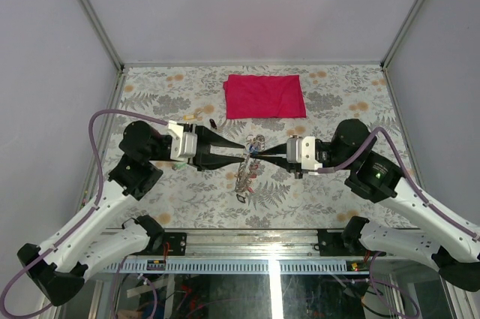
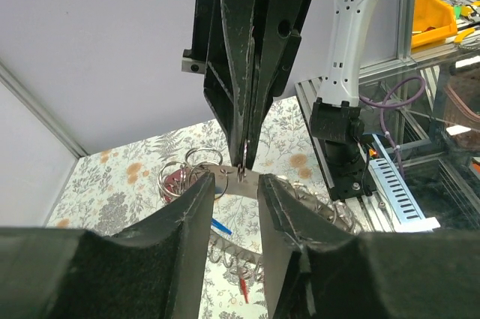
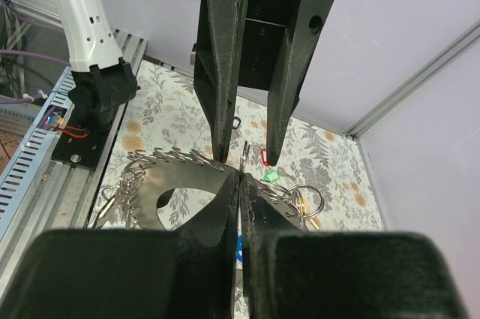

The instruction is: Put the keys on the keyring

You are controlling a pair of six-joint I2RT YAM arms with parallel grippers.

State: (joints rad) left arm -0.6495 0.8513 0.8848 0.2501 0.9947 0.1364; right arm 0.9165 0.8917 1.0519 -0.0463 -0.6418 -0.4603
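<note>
The keyring [image 1: 245, 176] is a large shiny silver metal band, tilted up at the table's centre with several small split rings along its edge. Its band shows in the left wrist view [image 2: 225, 181] and the right wrist view [image 3: 180, 184]. My right gripper [image 1: 256, 154] [image 3: 241, 180] is shut on a small silver split ring [image 3: 244, 155] at the band's edge. My left gripper [image 1: 244, 151] [image 2: 234, 184] is open, with its fingertips either side of that spot. Key tags lie below: blue [image 2: 220, 226], red [image 3: 264, 156], green [image 3: 271, 176].
A red folded cloth [image 1: 265, 96] lies at the back centre of the floral table. Loose silver rings [image 3: 304, 199] hang at the keyring's far end. A metal frame rail [image 1: 247, 240] runs along the near edge.
</note>
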